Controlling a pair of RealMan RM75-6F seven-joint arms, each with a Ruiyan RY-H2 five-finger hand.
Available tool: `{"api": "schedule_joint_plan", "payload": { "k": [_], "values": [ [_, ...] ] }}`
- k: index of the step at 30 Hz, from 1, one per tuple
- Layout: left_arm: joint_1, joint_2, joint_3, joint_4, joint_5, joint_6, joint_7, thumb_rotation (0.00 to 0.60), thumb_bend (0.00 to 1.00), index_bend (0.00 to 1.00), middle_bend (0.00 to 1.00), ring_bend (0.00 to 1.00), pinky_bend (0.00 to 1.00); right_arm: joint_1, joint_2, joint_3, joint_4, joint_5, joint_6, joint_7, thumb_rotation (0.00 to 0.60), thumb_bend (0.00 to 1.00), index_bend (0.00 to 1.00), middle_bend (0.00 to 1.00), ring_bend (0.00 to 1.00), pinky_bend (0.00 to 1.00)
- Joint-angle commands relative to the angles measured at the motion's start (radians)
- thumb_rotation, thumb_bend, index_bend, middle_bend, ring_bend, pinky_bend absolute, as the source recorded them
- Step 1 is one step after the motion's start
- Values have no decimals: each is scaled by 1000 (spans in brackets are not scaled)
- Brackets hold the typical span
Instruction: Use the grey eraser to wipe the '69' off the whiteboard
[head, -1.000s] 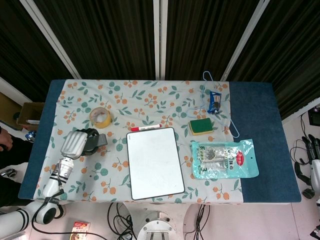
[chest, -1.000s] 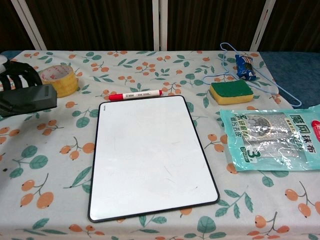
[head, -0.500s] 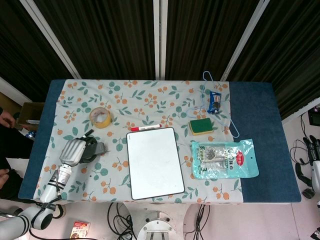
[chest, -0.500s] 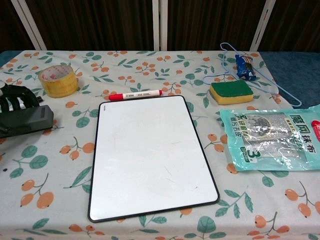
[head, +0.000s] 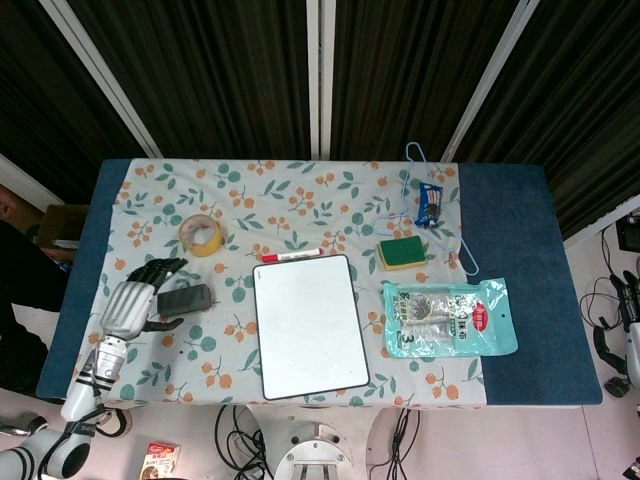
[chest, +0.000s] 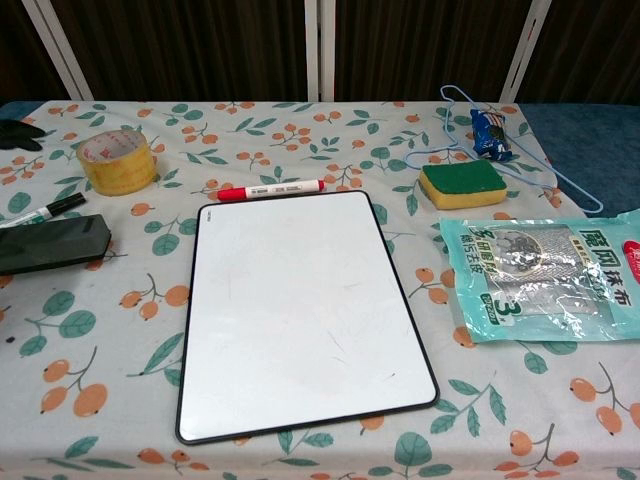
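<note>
Here the eraser (head: 184, 298) lies flat on the tablecloth at the left of the frame in the head view, just left of the whiteboard (head: 309, 326) and below the tape roll (head: 201, 236); in the chest view it sits at the left edge beside a black marker (chest: 40, 210). The left hand (head: 128, 303) is moving above the table just left of it with its dark fingers (head: 155, 270) spread apart and holding nothing; whether a fingertip touches the eraser's end cannot be told. The right hand is barely visible at the far right edge, and its fingers cannot be made out. The whiteboard looks clean, no '69' legible, only faint scuffs. The eraser looks like a light, rigid block with a flat felt-like underside, probably not fragile, its smooth top possibly a little slippery. Were it picked up again, the long sides seem the place to grip, thumb against one and fingers against the other, keeping the flat face downward.
</note>
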Motion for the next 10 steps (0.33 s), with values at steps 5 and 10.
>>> {"api": "schedule_joint_plan", "payload": {
  "k": [5,10],
  "values": [
    [153,203,-5,-175,30,240,107,424,0,85,118,90,190,3,-6,0,5,3,-7,-4,600,367,0,0,0,0],
    [202,294,41,-240,56,249,129,426,0,86,118,87,188,13,-25,1,10,10,-25,-22,600,360,0,0,0,0]
  ]
}}
